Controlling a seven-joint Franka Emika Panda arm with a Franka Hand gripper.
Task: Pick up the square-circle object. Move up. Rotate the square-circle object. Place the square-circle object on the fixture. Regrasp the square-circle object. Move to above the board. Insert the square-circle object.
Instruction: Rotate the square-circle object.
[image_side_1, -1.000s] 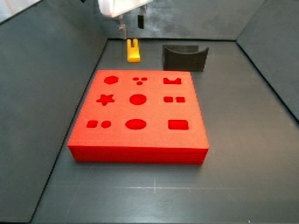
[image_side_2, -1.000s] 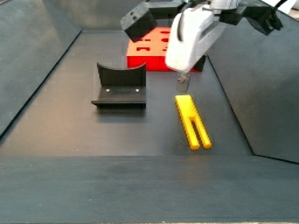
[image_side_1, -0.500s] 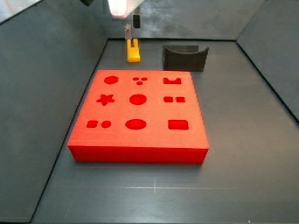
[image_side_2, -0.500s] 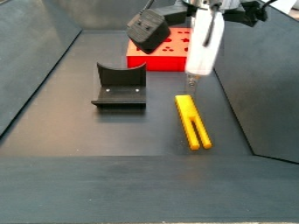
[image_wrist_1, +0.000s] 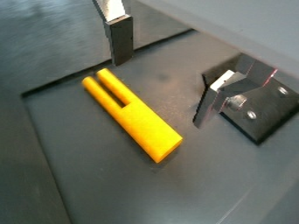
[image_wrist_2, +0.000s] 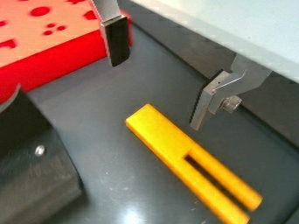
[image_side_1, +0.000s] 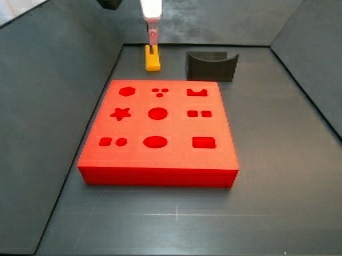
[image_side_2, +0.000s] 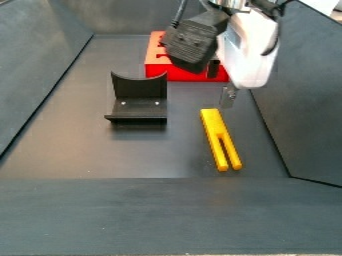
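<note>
The square-circle object (image_side_1: 154, 58) is a long yellow-orange bar lying flat on the dark floor, slotted at one end, between the board's far edge and the back wall. In both wrist views it lies just off the line between my fingers (image_wrist_1: 131, 116) (image_wrist_2: 193, 171). My gripper (image_wrist_1: 163, 74) (image_wrist_2: 162, 79) hangs above it, open, with nothing between the pads. From the side, the gripper (image_side_2: 229, 95) hovers over the bar's (image_side_2: 222, 138) end nearest the board. The red board (image_side_1: 158, 125) shows several shaped holes. The dark fixture (image_side_1: 211, 66) (image_side_2: 136, 98) stands beside the bar.
Grey walls enclose the floor on three sides; the bar lies close to a side wall (image_side_2: 287, 110). The fixture's bracket (image_wrist_1: 263, 105) (image_wrist_2: 30, 166) sits close to one finger in one wrist view. The board's edge (image_wrist_2: 47, 39) lies behind the other finger.
The gripper has turned about its vertical axis over the bar. The bar, fixture and board have not moved.
</note>
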